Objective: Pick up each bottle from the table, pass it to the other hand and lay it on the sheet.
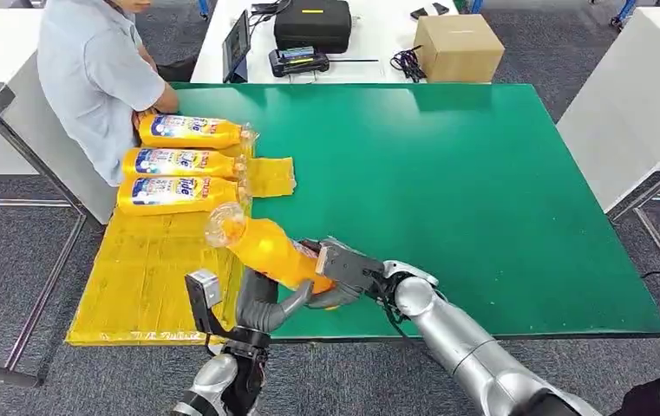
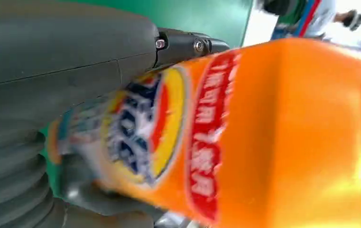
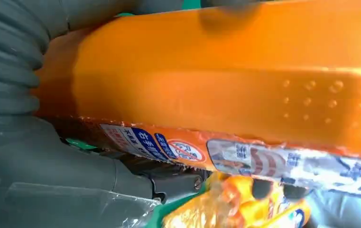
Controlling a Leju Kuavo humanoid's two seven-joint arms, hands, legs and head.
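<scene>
- I hold the orange bottle with my right hand above the desk's near edge, because this looks like the moment of passing it across.
- My right robot hand is closed around the bottle's base end; my left robot hand is open below it, near the middle.
- The bottle is tilted, its clear cap end pointing toward the yellow sheet at the desk's left side.
- Three bottles already lie in a row on the sheet's far part, so I judge this one goes next to them.
</scene>
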